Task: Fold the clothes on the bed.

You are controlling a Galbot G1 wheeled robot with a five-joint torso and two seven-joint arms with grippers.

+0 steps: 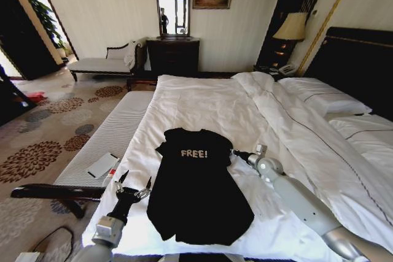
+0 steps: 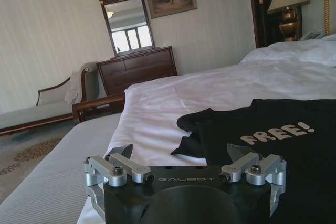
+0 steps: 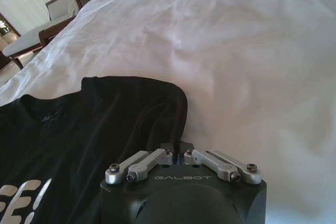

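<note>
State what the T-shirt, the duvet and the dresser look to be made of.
T-shirt: soft matte black knit, probably cotton; it lies limp and creased. Duvet: white woven fabric, likely cotton; fine wrinkles, slight sheen. Dresser: dark polished wood by its look; brown panelled drawer fronts.

L gripper (image 1: 134, 183) held low w/ fingers spread apart; R gripper (image 1: 234, 152) extended forward, fingers pressed together.

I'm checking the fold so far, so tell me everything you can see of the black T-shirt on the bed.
The black T-shirt is soft fabric with white FREE! lettering, lying chest-up on the bed near its foot. Both sleeves stick out at the sides. The right gripper, shut, meets its sleeve edge; the left gripper, open, sits beside it.
</note>
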